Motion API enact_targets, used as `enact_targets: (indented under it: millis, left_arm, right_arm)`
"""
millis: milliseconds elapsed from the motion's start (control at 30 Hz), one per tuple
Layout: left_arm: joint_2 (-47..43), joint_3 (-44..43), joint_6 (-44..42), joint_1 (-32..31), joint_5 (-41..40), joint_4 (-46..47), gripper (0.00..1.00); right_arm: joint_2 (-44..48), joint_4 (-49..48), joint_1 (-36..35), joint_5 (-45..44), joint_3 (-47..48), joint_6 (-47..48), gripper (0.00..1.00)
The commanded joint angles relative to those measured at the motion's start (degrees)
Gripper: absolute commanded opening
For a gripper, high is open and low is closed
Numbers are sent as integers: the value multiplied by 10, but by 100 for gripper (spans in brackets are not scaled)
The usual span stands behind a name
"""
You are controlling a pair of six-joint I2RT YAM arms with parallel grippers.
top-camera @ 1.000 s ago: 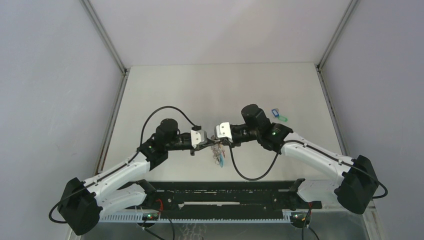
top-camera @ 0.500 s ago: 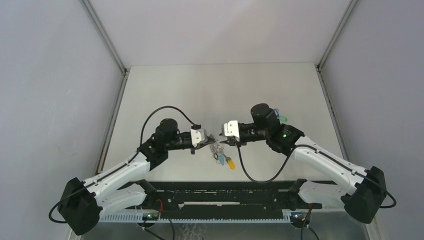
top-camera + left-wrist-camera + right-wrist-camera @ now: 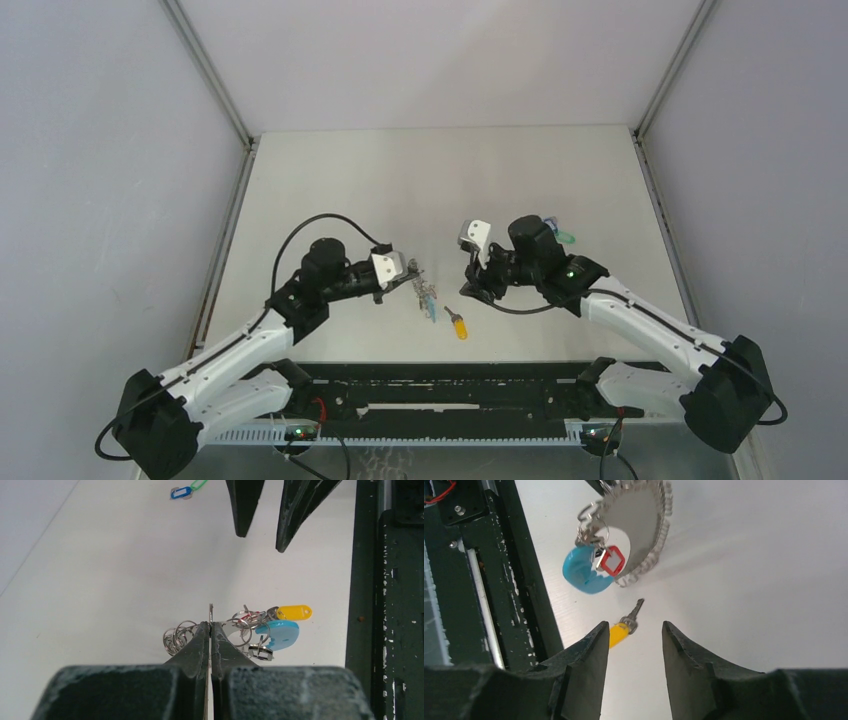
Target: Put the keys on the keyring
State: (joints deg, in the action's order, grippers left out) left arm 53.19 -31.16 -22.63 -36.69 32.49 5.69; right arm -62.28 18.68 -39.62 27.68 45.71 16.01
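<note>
While left gripper (image 3: 210,626) pinches the keyring (image 3: 639,525), right gripper (image 3: 635,628) (empty) gapes over yellow key (image 3: 618,633).

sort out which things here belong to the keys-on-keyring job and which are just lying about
Part of the job:
keyring, pinched in the left gripper
yellow key on the table, under the open right gripper
blue key and green key, lying together further off

Just there:
black rail along the table's near edge
black cables of the arms
</note>
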Motion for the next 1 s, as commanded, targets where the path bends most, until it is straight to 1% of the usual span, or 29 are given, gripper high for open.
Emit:
enact_targets:
  millis: [0,167,200,300,367,500,667,767,967]
  left_arm:
    - [-29,11,-7,7,-26,12,0]
    - [-37,16,-5,13,-51,10,0]
    - [-38,16,-3,14,-55,7,0]
    - [-40,17,0,15,-59,9,0]
    - [-40,19,1,16,-59,15,0]
    - [-38,17,3,19,-61,11,0]
    - [-43,19,3,19,-66,11,0]
    - [-40,18,3,20,-71,11,0]
    - [-32,17,-2,25,-86,4,0]
  right_arm:
    - [-27,22,-8,-39,-6,-89,43]
    - [-83,11,-31,-32,-13,-23,42]
    - [-95,9,-35,-29,-11,-17,40]
    - [-120,-5,-49,-57,-9,-10,30]
    - [-134,-6,-56,-63,-10,16,29]
    - [-167,-15,-55,-32,-14,85,30]
    - [-182,-27,-56,-9,-7,134,32]
    - [-196,-16,-58,7,3,150,32]
    - [-230,9,-75,9,26,168,31]
